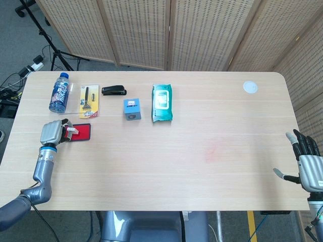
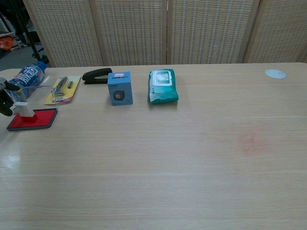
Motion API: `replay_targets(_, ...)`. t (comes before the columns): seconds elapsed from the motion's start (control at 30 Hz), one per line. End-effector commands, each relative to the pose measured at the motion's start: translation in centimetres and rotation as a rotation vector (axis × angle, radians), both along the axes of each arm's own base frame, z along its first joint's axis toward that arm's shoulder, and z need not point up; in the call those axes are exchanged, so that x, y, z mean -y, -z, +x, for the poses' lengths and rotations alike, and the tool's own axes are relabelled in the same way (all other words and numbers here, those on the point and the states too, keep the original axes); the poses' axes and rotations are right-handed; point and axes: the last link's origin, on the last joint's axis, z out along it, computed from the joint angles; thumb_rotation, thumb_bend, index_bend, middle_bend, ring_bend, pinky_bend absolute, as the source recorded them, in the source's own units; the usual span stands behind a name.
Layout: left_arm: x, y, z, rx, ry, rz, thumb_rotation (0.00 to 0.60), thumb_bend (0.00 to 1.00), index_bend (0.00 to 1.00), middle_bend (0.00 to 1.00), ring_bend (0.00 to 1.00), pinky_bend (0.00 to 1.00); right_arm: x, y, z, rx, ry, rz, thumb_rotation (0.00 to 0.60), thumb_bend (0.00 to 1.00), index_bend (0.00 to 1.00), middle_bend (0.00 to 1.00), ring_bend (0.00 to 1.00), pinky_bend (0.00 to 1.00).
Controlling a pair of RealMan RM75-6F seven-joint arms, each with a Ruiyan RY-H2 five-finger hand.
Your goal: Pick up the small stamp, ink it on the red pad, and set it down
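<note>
While the left robot hand [image 1: 52,133] pinches the small stamp [image 2: 25,109], the stamp's base sits on the red pad [image 2: 38,120] at the counter's [image 1: 202,166] left edge. Over at the right edge, the right robot hand [image 1: 308,165] hangs with fingers spread, holding nothing.

At the far left edge of the frame, the left hand [image 2: 5,101] holds the small stamp [image 2: 25,110] upright, its base touching the red pad [image 2: 36,120]. Dark fingers with pale grey tips are visible. Behind the pad lie a water bottle [image 2: 26,76] and a yellow carded razor pack [image 2: 61,89]. A black stapler [image 2: 96,75], blue box [image 2: 119,87] and green wipes pack [image 2: 162,86] sit further right. A white disc [image 2: 275,73] lies at upper right on the table [image 2: 182,163].
</note>
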Motion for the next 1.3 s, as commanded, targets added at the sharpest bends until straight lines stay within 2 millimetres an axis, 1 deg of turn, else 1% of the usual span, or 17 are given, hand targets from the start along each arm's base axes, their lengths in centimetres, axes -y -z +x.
replay_targets(0.03,0.0,0.0,0.1,-0.005,0.002,-0.002,0.6,0.56,0.58,0.98,1.0,1.0,0.0,-0.1,0.0,0.002,0.001,-0.002,0.6,0.0,0.0,0.0,0.0,0.0)
replay_targets(0.67,0.1,0.6,-0.5,-0.012,-0.027,-0.017,0.6,0.56,0.58,0.98,1.0,1.0,0.0,-0.1,0.0,0.005,0.001,-0.002,0.6,0.0,0.0,0.0,0.0,0.0)
replay_targets(1.3,0.2,1.3,-0.4,-0.017,-0.027,-0.029,0.6,0.56,0.59,0.98,1.0,1.0,0.0,-0.2,0.0,0.011,0.0,-0.002,0.6,0.0,0.0,0.0,0.0,0.0)
